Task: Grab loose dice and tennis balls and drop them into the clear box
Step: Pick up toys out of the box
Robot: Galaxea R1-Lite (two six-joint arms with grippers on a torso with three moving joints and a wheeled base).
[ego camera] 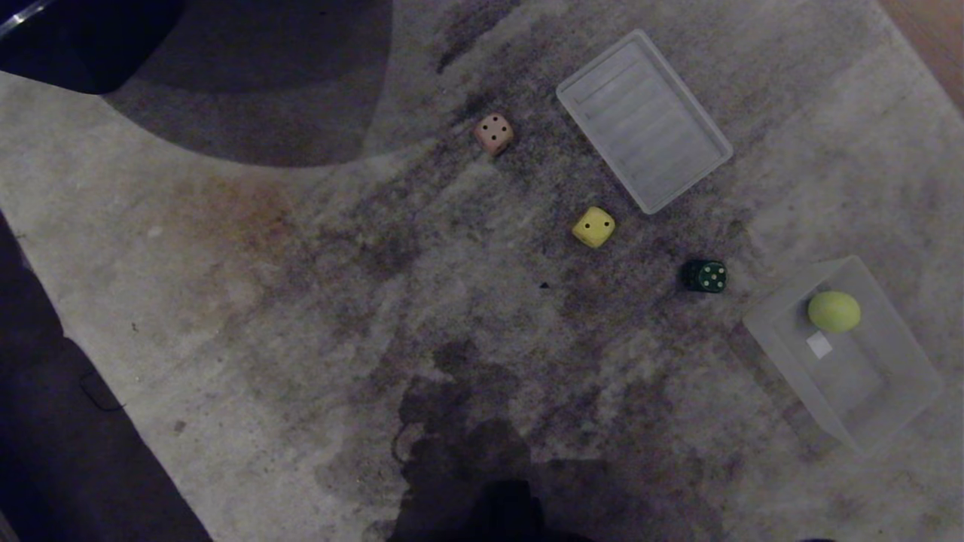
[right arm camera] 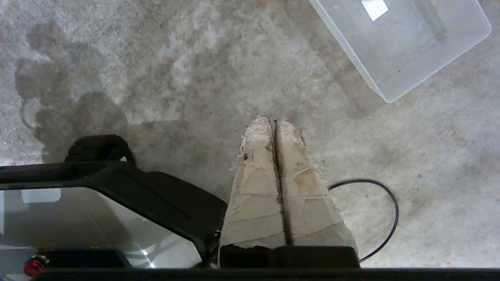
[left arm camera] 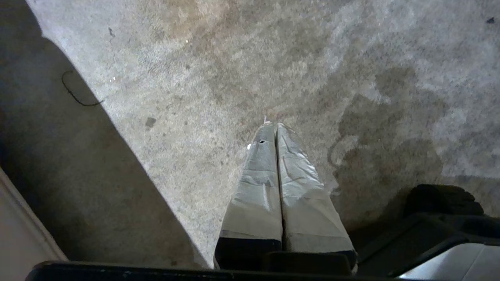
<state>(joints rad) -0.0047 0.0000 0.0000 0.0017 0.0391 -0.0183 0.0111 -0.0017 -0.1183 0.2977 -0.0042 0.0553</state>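
Observation:
Three dice lie loose on the stained carpet in the head view: a tan die (ego camera: 494, 133) farthest, a yellow die (ego camera: 593, 226) in the middle and a dark green die (ego camera: 704, 275) nearest the clear box (ego camera: 889, 406). One yellow-green tennis ball (ego camera: 834, 311) rests inside that box, by its far wall. Neither arm reaches into the head view. My left gripper (left arm camera: 273, 124) hangs shut and empty over bare carpet. My right gripper (right arm camera: 273, 119) is also shut and empty; the clear box (right arm camera: 394, 74) with its white label lies ahead of it and off to one side.
A flat ribbed translucent lid (ego camera: 644, 120) lies on the carpet beyond the yellow die. A dark rounded object (ego camera: 83, 38) fills the far left corner. The carpet edge and dark floor (ego camera: 53, 421) run along the left. A black cable (right arm camera: 384, 207) loops beside the right gripper.

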